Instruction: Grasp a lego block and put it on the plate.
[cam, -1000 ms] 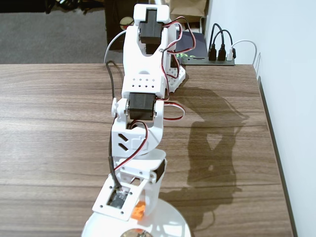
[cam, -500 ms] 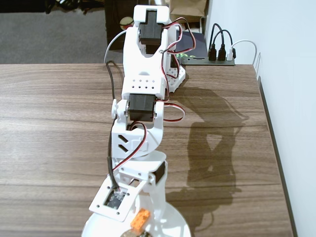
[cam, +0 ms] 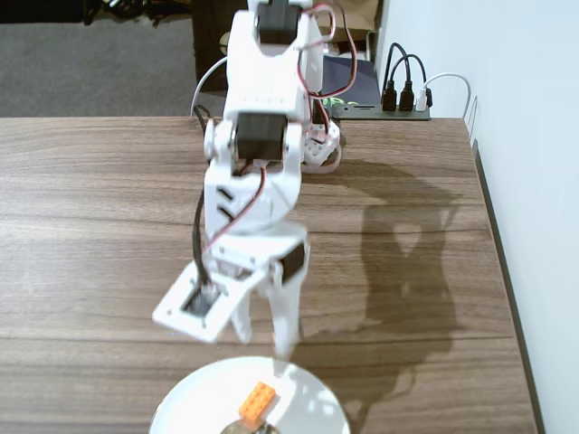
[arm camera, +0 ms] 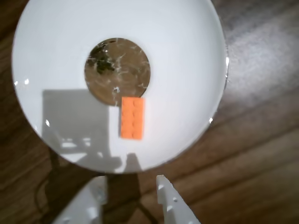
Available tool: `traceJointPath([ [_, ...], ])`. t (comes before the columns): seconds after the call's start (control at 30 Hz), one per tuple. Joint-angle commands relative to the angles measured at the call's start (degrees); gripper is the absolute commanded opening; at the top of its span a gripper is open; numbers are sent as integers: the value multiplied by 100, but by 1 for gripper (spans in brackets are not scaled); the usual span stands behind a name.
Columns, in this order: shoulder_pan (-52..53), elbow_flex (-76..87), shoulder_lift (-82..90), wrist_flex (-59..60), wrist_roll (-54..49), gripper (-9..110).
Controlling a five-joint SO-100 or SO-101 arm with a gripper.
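Where once gripped, lego block (arm camera: 131,117) now free on plate (arm camera: 187,70), gripper (arm camera: 131,184) higher.

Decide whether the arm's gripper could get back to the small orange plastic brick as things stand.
Probably yes: the small orange plastic brick lies uncovered on the round white plate, and the open gripper hangs just beyond the rim with nothing between.

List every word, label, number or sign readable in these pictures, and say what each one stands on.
None can be read.
Lego block: studs only; any lettering on them is too small to tell.
Plate: no print visible.
Arm and pincer: bare white plastic, no label visible.
Power strip at the table's far edge: no readable markings.
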Motion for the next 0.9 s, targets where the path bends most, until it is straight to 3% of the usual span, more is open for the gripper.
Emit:
traceJointPath([
  [0.0,-88,510,1046,-9,167,4],
  [0.5,-492,4632,4983,-413,2575,1],
  [0.87,-624,6662,7207,-334,4254,1],
])
